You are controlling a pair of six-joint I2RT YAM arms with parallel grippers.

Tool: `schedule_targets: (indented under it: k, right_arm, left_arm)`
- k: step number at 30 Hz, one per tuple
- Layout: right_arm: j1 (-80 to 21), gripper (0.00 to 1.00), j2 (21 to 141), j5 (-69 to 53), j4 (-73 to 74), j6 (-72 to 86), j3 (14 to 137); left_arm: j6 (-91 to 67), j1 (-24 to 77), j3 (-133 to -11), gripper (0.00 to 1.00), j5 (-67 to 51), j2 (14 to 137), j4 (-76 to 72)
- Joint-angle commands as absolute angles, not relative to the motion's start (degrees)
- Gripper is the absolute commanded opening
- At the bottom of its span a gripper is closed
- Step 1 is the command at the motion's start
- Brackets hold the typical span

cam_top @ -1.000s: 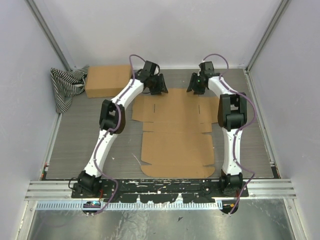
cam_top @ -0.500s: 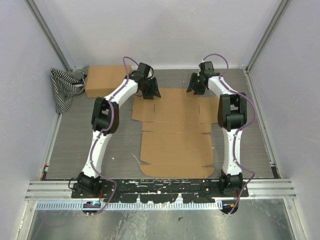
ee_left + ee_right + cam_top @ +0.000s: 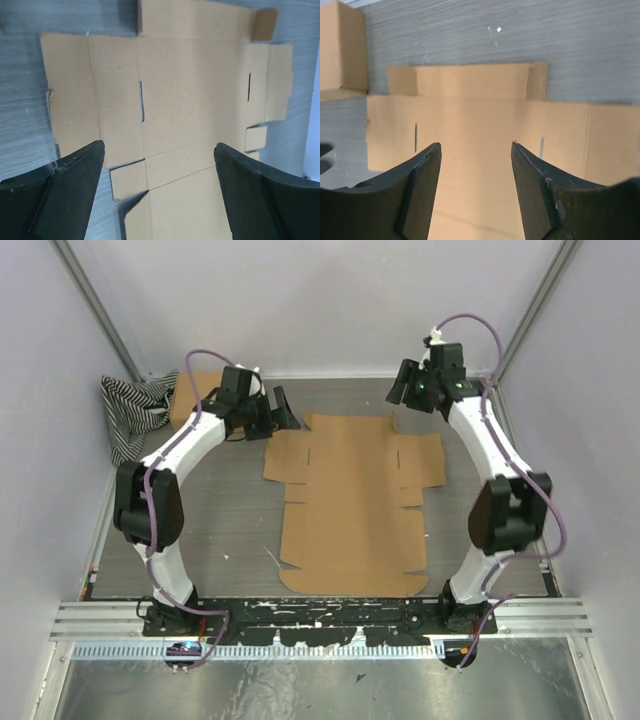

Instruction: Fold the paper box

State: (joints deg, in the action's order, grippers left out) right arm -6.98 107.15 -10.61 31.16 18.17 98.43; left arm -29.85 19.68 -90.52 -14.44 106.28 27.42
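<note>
The unfolded brown cardboard box blank [image 3: 352, 502] lies flat on the grey table, with side flaps at its far end. It fills the left wrist view [image 3: 190, 100] and the right wrist view [image 3: 480, 115]. My left gripper [image 3: 283, 410] is open and empty, raised beside the blank's far left corner; its fingers [image 3: 65, 190] frame the sheet below. My right gripper [image 3: 402, 387] is open and empty, raised above the blank's far right corner; its fingers [image 3: 535, 190] stand well apart over the sheet.
A closed brown cardboard box [image 3: 200, 400] stands at the back left, partly behind my left arm; it also shows in the right wrist view [image 3: 342, 50]. A striped black and white cloth [image 3: 130, 412] lies left of it. Walls close in the table.
Both arms have lifted off the blank's far edge and swung outward, the left one to the left, the right one up and to the right. The blank lies as before.
</note>
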Motion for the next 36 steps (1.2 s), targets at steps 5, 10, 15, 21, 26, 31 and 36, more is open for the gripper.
schedule_targets:
  k: [5,10,15,21,26,31,36]
  right_arm:
    - [-8.26,0.63,83.79,-0.46,32.09,20.4,67.04]
    - [-8.26,0.65,72.83,2.68,29.88,23.67,51.77]
    - [-7.8,0.68,72.63,4.71,26.71,26.04,46.88]
    - [-6.11,0.69,79.37,3.66,23.95,25.31,46.81]
    - [-5.37,0.68,83.23,2.85,21.18,24.38,47.43]
    - [-5.23,0.68,85.95,1.42,19.71,24.01,47.95]
    - [-5.27,0.67,86.57,-0.26,19.07,23.69,47.98]
  left_arm:
    - [-30.18,19.06,-71.28,0.98,-17.5,99.07,18.93]
    - [-28.66,20.63,-62.32,0.98,-11.58,90.56,17.23]
    - [-29.09,20.9,-60.86,0.94,-14.02,91.43,13.74]
    - [-30.57,21.05,-63.84,0.71,-17.05,98.81,13.73]
    - [-31.33,21.73,-64.26,0.74,-16.74,101.47,13.08]
    - [-31.23,22.36,-65.21,0.76,-16.15,104.1,13.27]
    - [-30.89,22.5,-66.42,0.77,-16.02,106.47,14.33]
